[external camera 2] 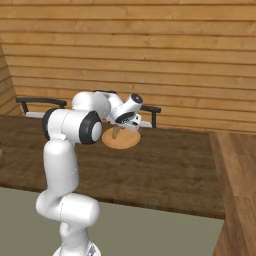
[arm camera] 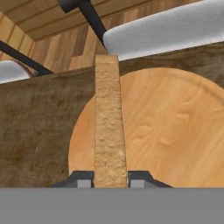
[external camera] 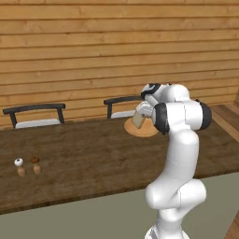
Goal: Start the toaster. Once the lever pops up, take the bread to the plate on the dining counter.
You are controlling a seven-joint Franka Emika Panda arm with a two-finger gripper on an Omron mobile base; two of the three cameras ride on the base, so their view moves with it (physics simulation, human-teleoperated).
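Note:
My gripper (arm camera: pixel 111 180) is shut on the bread (arm camera: pixel 109 127), a thin tan slice seen edge-on between the two dark fingertips. Below it lies the round tan-orange plate (arm camera: pixel 175 127) on the dark wood dining counter (arm camera: pixel 39 127). From the left base view the bread (external camera: pixel 138 120) hangs just above the plate (external camera: pixel 142 130), close to its near left part. In the right base view the hand and bread (external camera 2: pixel 116 131) hover over the plate (external camera 2: pixel 121 140). The toaster and its lever are out of view.
Salt and pepper shakers (external camera: pixel 27 166) stand at the counter's left. Two dark chairs with pale seats (external camera: pixel 36 115) (external camera: pixel 122 106) sit behind the counter against a wooden plank wall. The counter's grey-green front (external camera: pixel 74 219) runs below.

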